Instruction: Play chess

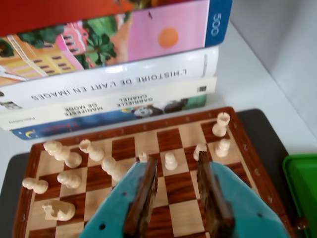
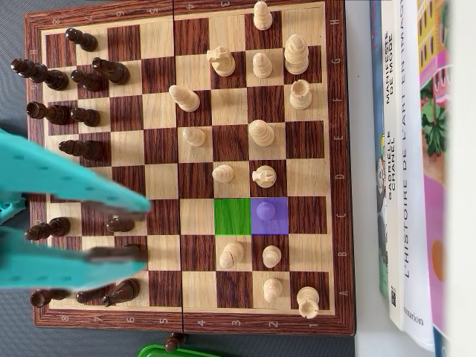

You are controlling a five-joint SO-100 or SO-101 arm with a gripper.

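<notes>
The chessboard (image 2: 186,167) fills most of the overhead view, lying on a dark mat (image 2: 15,327) on the table (image 2: 361,149). White pieces (image 2: 261,132) stand on its right half and dark pieces (image 2: 82,115) crowd its left edge. Low and right of centre, one square is tinted green (image 2: 232,216) and the next tinted purple (image 2: 269,216), with a pawn (image 2: 264,210) on the purple one. The teal tool (image 2: 134,230) reaches in from the left edge, spread and grasping nothing, one finger on either side of a dark pawn (image 2: 119,222). In the wrist view the tool (image 1: 177,178) rises from the bottom edge, with a white pawn (image 1: 170,160) beyond its tips. Books (image 1: 109,84) are stacked along the top, and a green tray (image 1: 302,193) sits at lower right.
</notes>
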